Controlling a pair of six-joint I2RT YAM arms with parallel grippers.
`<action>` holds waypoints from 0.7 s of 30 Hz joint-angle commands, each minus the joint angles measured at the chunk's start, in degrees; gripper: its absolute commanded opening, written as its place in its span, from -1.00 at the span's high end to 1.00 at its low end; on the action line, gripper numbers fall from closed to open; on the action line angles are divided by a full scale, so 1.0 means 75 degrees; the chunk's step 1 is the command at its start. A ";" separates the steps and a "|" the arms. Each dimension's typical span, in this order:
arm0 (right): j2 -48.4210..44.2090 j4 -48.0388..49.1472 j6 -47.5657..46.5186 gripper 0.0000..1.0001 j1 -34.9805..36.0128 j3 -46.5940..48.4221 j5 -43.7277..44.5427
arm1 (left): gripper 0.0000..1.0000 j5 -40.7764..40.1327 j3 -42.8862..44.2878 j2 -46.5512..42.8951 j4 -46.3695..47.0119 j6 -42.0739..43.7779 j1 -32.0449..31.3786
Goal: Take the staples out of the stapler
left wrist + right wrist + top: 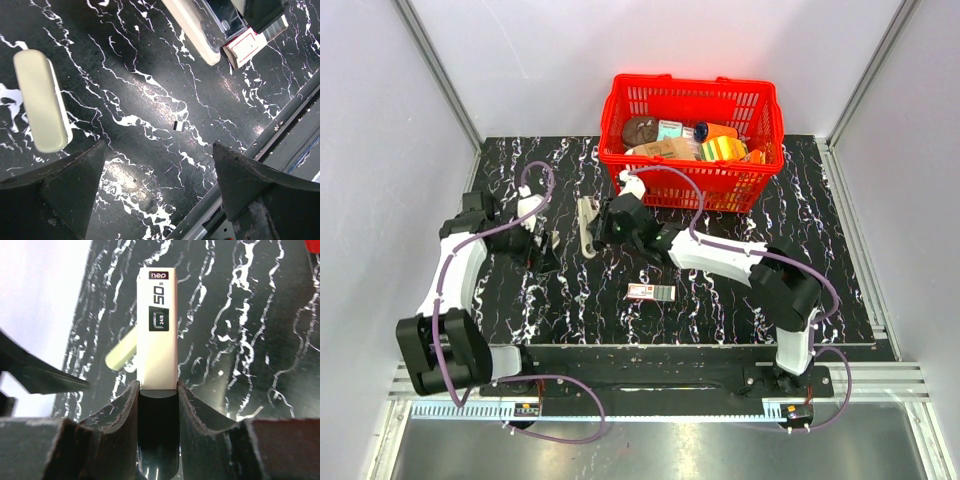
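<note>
Top view, surface: the surface (520, 300) is black with white veins, and pale walls (380, 150) close it in.
Top view, basket: a red basket (620, 110) full of goods stands at the far edge.
Top view, stapler: the stapler (587, 228) sits left of centre, near the basket and well apart from the box (651, 292).
Left wrist, left gripper: the left gripper (159, 150) is released, its fingers spread wide above bare surface.
Left wrist, edge: a metal rail (280, 125) runs along the right.
Right wrist, right gripper: the right gripper (158, 390) is clenched on the stapler's dark end.

stapler (586, 225) before basket (760, 112) left corner; box (651, 292) nearer, rightward.
</note>
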 commanded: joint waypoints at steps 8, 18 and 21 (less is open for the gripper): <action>0.0151 0.2229 0.1334 1.00 0.0464 0.0219 0.1216 | -0.87 0.0805 0.0343 0.0963 0.0509 0.0767 -0.0451; -0.0071 0.2757 0.1698 1.00 0.0535 -0.0344 0.1310 | -0.60 0.1344 0.0472 0.1303 0.1060 0.0499 -0.0627; -0.0142 0.2839 0.1710 1.00 0.0558 -0.0402 0.1333 | -0.61 0.1590 0.0531 0.1397 0.1037 0.0498 -0.0673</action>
